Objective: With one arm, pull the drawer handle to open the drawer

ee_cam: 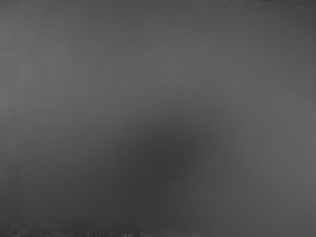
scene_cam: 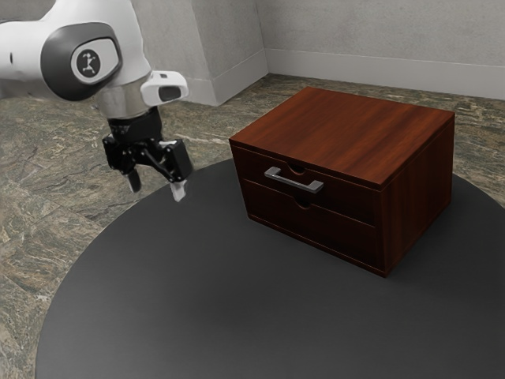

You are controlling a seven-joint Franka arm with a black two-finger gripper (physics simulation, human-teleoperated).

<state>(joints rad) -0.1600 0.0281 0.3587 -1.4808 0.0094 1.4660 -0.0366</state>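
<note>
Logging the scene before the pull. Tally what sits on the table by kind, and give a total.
Wooden cabinet: 1
Drawers: 2, upper drawer and lower drawer
Metal handle: 1
Total: 4

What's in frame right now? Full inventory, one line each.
cabinet: 1, reddish-brown wood, on the table toward the exterior view's right
upper drawer: 1, same wood, cabinet front, looks shut
lower drawer: 1, same wood, below the upper one, looks shut
handle: 1, silver, on the upper drawer's front
table: 1, dark grey, round, under the cabinet
floor: 1, grey-brown marbled stone, around the table
wall: 1, light grey, behind
arm: 1, white, exterior view's upper left
gripper: 1, black, fingers open and empty, above the table, apart from the handle
</note>
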